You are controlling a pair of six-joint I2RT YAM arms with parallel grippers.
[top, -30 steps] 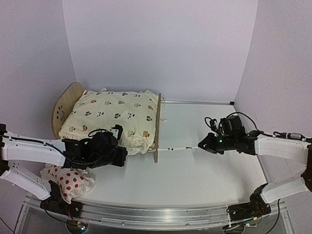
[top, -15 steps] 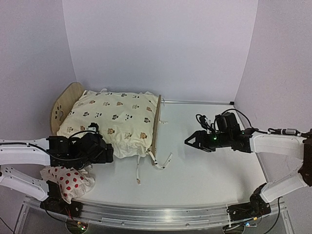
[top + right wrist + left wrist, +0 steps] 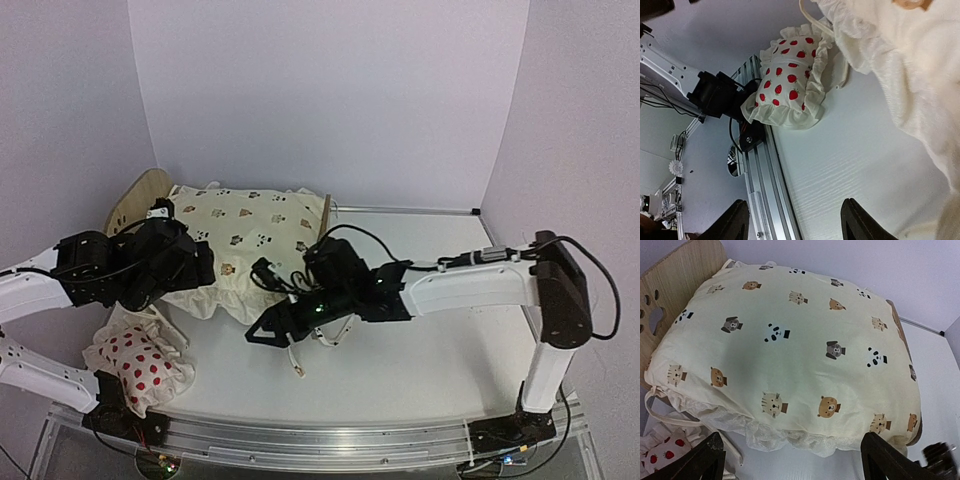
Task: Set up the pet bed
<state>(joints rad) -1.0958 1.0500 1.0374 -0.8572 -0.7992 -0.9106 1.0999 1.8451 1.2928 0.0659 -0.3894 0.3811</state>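
Found the bed [image 3: 130, 203] under the cushion [image 3: 250, 225], headboard showing at the cushion's left end. Saw left gripper [image 3: 795, 462] spread wide over its near-left edge, right gripper [image 3: 797, 222] parted, empty, beside its near edge.

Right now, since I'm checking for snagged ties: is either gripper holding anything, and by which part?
Nothing is held. The left gripper is open by the cushion's near edge, empty; the right gripper is open over the table, also empty.
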